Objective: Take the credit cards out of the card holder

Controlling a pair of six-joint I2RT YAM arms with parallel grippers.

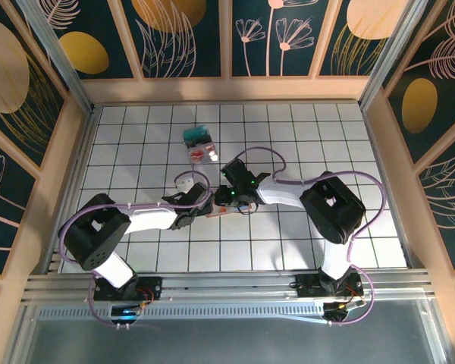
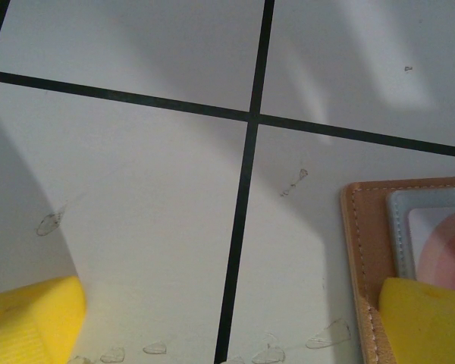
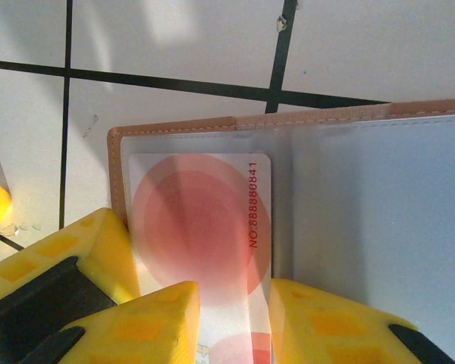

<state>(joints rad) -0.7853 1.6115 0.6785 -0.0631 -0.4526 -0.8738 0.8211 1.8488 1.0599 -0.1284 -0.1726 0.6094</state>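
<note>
Tile, open between left fingers, meets card holder's edge.

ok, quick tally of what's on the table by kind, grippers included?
card holder: 1
card: 1 visible, in the holder's sleeve
clear box: 1
grippers: 2, the left gripper and the right gripper
Total: 5

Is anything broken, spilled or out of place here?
Only small things: clear, droplet-like smears dot the white table beside the open card holder. I cannot tell whether they are wet or dried. Nothing looks damaged.
</note>
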